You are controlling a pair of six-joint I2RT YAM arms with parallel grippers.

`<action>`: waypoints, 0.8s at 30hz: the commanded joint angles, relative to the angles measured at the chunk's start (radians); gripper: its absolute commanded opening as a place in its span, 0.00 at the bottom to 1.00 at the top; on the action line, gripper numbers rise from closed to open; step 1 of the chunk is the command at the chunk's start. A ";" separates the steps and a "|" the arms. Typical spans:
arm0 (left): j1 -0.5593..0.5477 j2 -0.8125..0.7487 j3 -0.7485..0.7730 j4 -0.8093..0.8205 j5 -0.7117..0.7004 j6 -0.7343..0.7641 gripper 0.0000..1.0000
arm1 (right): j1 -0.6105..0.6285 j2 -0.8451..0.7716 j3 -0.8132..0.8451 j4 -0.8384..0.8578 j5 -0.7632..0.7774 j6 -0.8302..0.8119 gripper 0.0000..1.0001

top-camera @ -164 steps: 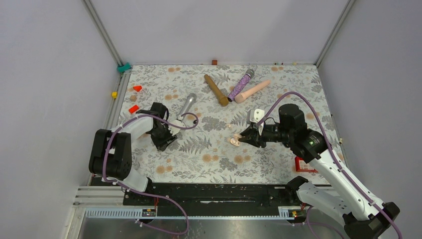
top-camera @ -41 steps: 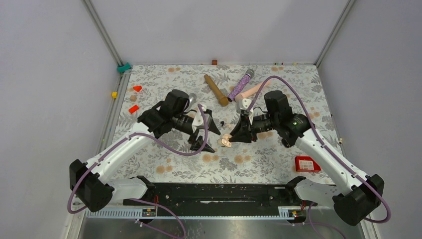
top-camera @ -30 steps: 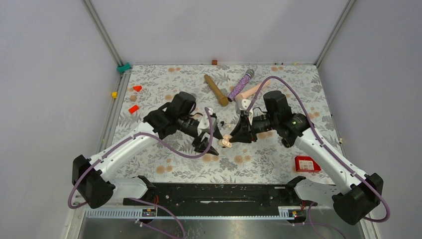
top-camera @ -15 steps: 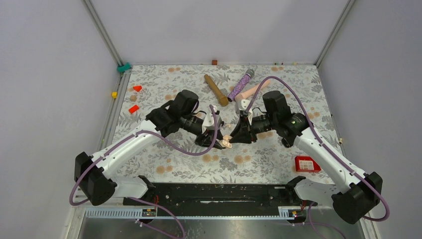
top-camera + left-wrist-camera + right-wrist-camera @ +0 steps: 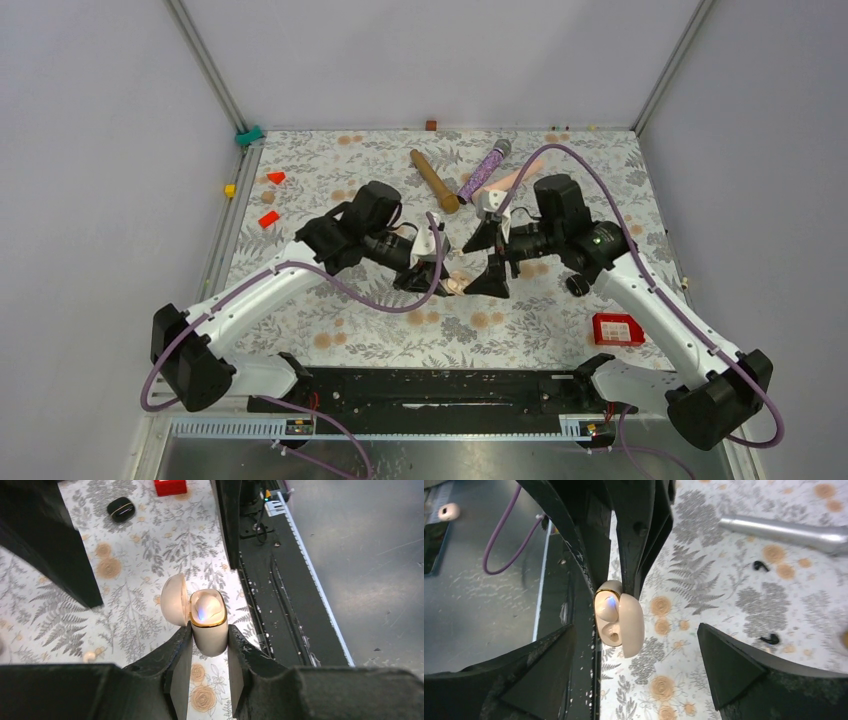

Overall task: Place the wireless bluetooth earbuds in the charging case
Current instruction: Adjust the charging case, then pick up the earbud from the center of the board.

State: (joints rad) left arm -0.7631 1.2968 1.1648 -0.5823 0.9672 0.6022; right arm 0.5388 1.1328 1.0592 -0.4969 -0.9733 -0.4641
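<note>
L gripper [image 5: 209,647]: you have it clamped on the charging case [image 5: 208,622], one finger each side of the lower body, pads touching, case upright btwn them in L wrist view. Lid [image 5: 174,600] is hinged open and stands off to one side; gold rim round the mouth, blue glow inside. R gripper [image 5: 634,665]: jaws spread wide, nothing btwn them. The case sits just ahead of its tips, open face toward the R wrist cam, no contact seen. Top view puts both grippers nose to nose at mid-mat. The 2 black earbuds [image 5: 760,565] lie on the floral mat [image 5: 724,595], not in the case: one just beside the silver mic [image 5: 784,530], the other farther from it, the pair well apart. Brown mic [image 5: 434,180] and purple mic [image 5: 484,170] lie toward the far edge. Black pebble-like thing [image 5: 121,508] lies near the red box [image 5: 170,486], R side of the mat.
</note>
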 commanded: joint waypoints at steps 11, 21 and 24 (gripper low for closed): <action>0.425 -0.167 -0.075 0.192 0.163 -0.049 0.00 | -0.094 0.221 0.291 -0.008 0.490 0.151 0.99; 0.457 -0.246 -0.310 0.633 0.178 -0.348 0.00 | -0.105 0.697 0.524 -0.193 0.610 0.450 0.83; 0.456 -0.251 -0.310 0.625 0.196 -0.360 0.00 | -0.118 0.757 0.491 -0.163 0.571 0.512 0.78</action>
State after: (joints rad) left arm -0.3088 1.0920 0.8425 -0.1059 1.0985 0.3088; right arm 0.4412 1.8385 1.5398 -0.6033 -0.3977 -0.0978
